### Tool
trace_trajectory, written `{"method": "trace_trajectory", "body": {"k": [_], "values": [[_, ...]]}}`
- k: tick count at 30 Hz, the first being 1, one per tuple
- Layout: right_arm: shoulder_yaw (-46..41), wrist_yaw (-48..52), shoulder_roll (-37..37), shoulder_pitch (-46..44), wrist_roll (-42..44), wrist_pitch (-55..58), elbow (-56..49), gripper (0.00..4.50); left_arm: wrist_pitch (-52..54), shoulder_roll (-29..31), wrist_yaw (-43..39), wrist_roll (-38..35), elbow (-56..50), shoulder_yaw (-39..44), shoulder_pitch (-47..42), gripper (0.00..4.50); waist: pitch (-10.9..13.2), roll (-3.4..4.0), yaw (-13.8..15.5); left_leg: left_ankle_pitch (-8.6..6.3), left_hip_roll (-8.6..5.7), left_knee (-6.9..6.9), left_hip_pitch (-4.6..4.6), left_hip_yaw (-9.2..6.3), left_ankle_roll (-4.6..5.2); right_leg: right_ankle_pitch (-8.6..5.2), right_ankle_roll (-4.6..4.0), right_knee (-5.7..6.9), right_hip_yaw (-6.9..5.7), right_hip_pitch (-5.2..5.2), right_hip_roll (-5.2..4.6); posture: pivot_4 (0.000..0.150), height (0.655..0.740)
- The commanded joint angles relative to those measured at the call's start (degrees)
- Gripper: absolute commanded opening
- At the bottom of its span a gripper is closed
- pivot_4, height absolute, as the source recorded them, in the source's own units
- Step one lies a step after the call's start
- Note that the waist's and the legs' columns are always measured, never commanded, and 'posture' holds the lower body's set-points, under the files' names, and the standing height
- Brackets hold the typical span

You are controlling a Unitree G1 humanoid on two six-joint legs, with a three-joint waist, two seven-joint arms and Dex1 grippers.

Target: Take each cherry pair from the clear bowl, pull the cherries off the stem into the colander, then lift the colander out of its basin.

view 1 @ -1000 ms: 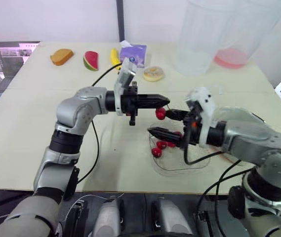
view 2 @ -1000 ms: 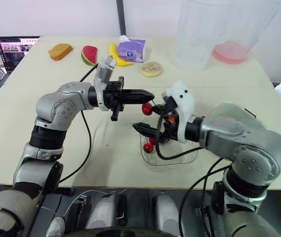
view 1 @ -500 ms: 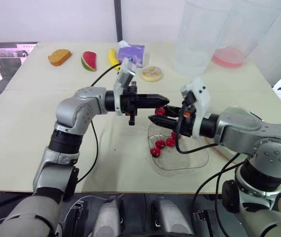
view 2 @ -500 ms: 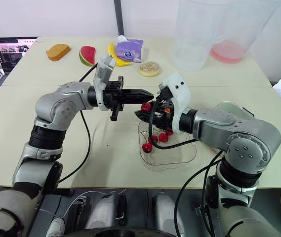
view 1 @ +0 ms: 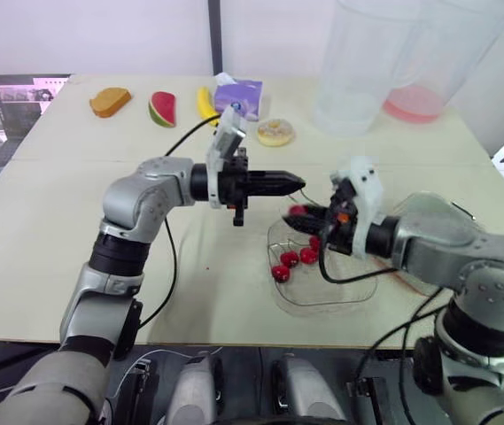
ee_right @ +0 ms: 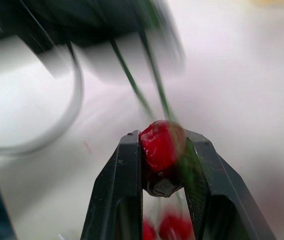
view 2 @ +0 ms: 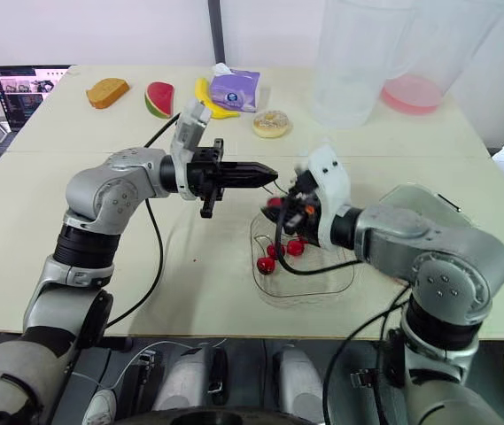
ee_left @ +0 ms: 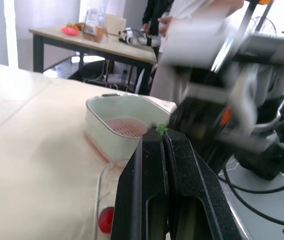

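My left gripper [view 1: 298, 183] hovers over the table, shut on the green stem [ee_left: 160, 130] of a cherry pair. Just below and to its right, my right gripper [view 1: 299, 213] is shut on a red cherry [ee_right: 160, 142] of that pair, and thin green stems [ee_right: 132, 80] run from the cherry up towards the left gripper. Both hang over the far-left rim of the clear bowl [view 1: 322, 301], which holds several more cherries [view 1: 287, 262]. The pink colander [ee_left: 127, 128] sits in its white basin [ee_left: 107, 142] to the right, partly hidden behind my right arm.
Two tall clear pitchers [view 1: 358, 62] stand at the back right. Toy bread [view 1: 110, 101], watermelon [view 1: 162, 108], a banana [view 1: 205, 102], a purple tissue pack [view 1: 238, 94] and a doughnut [view 1: 275, 133] line the back. A laptop [view 1: 21, 93] sits at the far left.
My right gripper went from open around the hanging cherry to shut on it, then moved slightly down and right. My left gripper stayed shut on the stem, almost still.
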Motion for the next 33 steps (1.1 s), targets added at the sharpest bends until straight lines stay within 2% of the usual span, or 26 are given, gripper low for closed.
{"method": "trace_trajectory", "body": {"k": [1,6,10,15,19,21,23,27,33], "values": [[-2.06,0.51,-1.87,1.24,-0.56,-1.81,-1.88,0.60,-0.53,0.11,0.10,-0.75,-1.54,1.01,-1.16,0.00,0.00,0.01,-0.20,0.00,0.00,0.00,-0.01,0.00,0.00,0.00,0.00,0.00,0.00,-0.01,0.00,0.150,0.7400],[-8.42,1.50,-4.94,1.69,0.85,-1.70,-2.39,0.60,-0.48,0.13,0.19,-0.79,-1.34,1.22,-1.17,0.00,0.00,0.01,-0.12,0.00,0.02,-0.01,0.00,-0.02,0.00,0.00,0.00,0.02,0.00,-0.02,0.09,0.150,0.7400],[-16.75,1.64,-8.27,1.48,1.02,0.02,-1.39,0.60,-0.41,0.24,0.08,-0.81,-1.42,1.12,-0.94,0.00,0.00,0.01,0.03,0.00,0.01,-0.02,-0.01,-0.01,0.00,0.00,0.01,0.00,0.00,-0.02,0.07,0.150,0.7400],[-25.38,1.32,-14.25,8.98,-3.16,0.87,-0.03,0.60,-0.04,1.45,-1.01,-0.86,-2.49,0.52,0.16,0.00,0.00,0.00,0.19,0.00,0.00,-0.03,-0.01,-0.02,0.00,0.00,0.01,-0.06,-0.01,0.03,0.04,0.150,0.7400],[-25.80,0.30,-17.41,15.75,-8.10,-2.16,0.73,0.60,-0.37,2.43,-1.98,-0.55,-3.20,-0.24,0.69,0.00,-0.01,0.01,-0.05,0.00,0.00,-0.05,-0.01,-0.01,0.00,0.00,0.01,-0.09,0.01,0.02,0.05,0.150,0.7400],[-23.36,0.17,-18.91,19.45,-11.07,-5.19,1.18,1.61,-0.63,2.64,-2.50,-0.35,-3.48,-0.58,0.92,0.00,-0.01,0.01,-0.13,0.00,0.02,-0.05,0.01,-0.01,-0.01,0.00,0.01,-0.09,0.02,0.03,0.08,0.150,0.7400],[-21.78,0.68,-19.27,21.38,-12.45,-7.43,1.31,2.39,-0.88,2.77,-2.94,-0.14,-3.70,-0.93,1.08,0.00,-0.01,0.01,-0.13,0.01,0.02,-0.05,0.02,-0.02,-0.01,0.00,0.01,-0.08,0.02,0.03,0.11,0.150,0.7400],[-22.15,1.88,-18.85,21.59,-12.81,-9.42,1.36,4.39,-1.28,3.00,-3.13,-0.09,-3.76,-1.13,1.06,0.00,-0.01,0.03,-0.08,0.01,0.01,-0.05,0.03,-0.01,-0.01,-0.01,0.02,-0.06,0.06,0.02,0.14,0.150,0.7400],[-29.70,8.52,-20.20,16.32,-4.61,-9.67,-1.41,4.46,-1.78,4.20,-3.54,0.10,-4.23,-1.01,1.38,0.00,-0.01,0.03,0.07,0.01,0.00,-0.05,0.03,-0.01,-0.01,-0.01,0.02,-0.06,0.04,0.04,0.14,0.150,0.7400]]}}
